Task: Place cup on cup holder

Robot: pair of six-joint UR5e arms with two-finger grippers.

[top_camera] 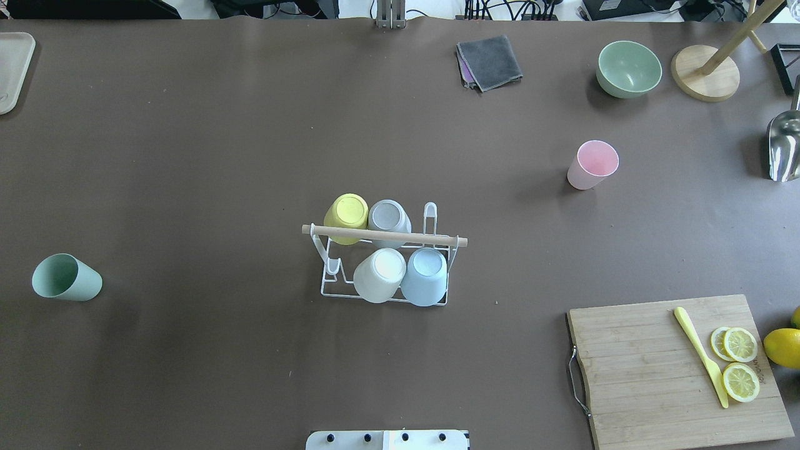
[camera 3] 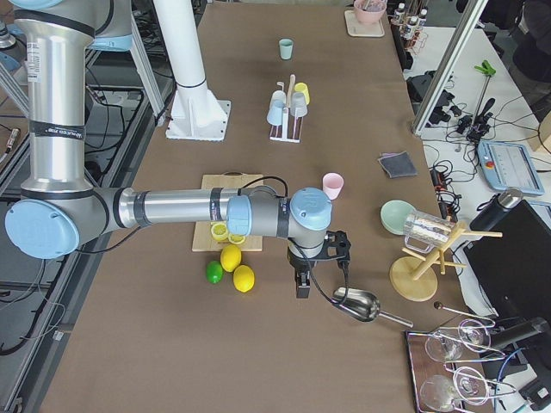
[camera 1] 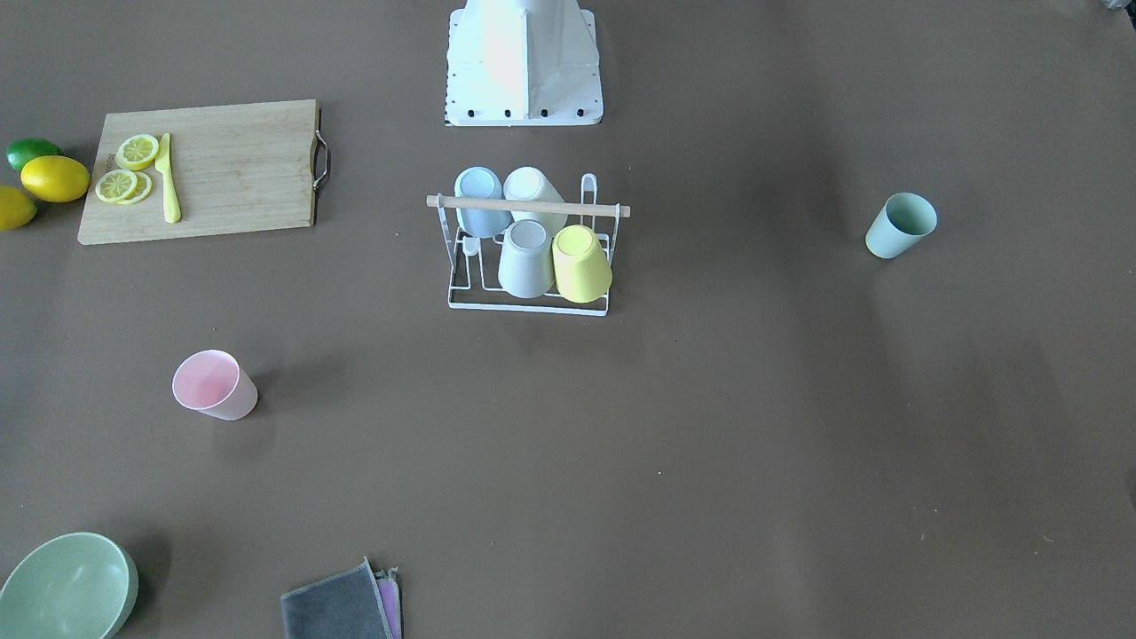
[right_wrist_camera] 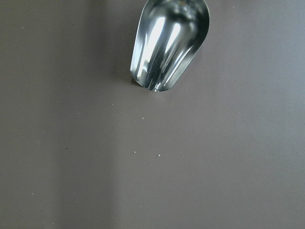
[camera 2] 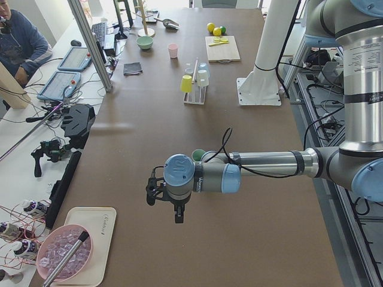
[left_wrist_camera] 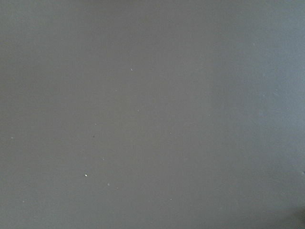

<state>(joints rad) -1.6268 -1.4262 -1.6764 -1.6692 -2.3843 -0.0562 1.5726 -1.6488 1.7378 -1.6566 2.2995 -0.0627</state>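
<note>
The white wire cup holder (top_camera: 384,236) with a wooden rod stands mid-table and carries several upside-down cups: yellow, grey, white and blue. It also shows in the front view (camera 1: 529,306). A green cup (top_camera: 65,278) stands alone at the table's left. A pink cup (top_camera: 592,164) stands alone at the far right. My left gripper (camera 2: 178,215) hangs above bare table, nearer the table's left end than the green cup (camera 2: 198,155). My right gripper (camera 3: 301,288) hangs by a metal scoop (camera 3: 357,304). I cannot tell whether either is open or shut. Neither holds anything that I can see.
A wooden cutting board (top_camera: 650,375) with lemon slices and a yellow knife lies front right, with lemons (top_camera: 782,347) beside it. A green bowl (top_camera: 628,69), a grey cloth (top_camera: 489,60) and a wooden stand (top_camera: 705,80) are at the back. The scoop (right_wrist_camera: 169,45) lies under my right wrist.
</note>
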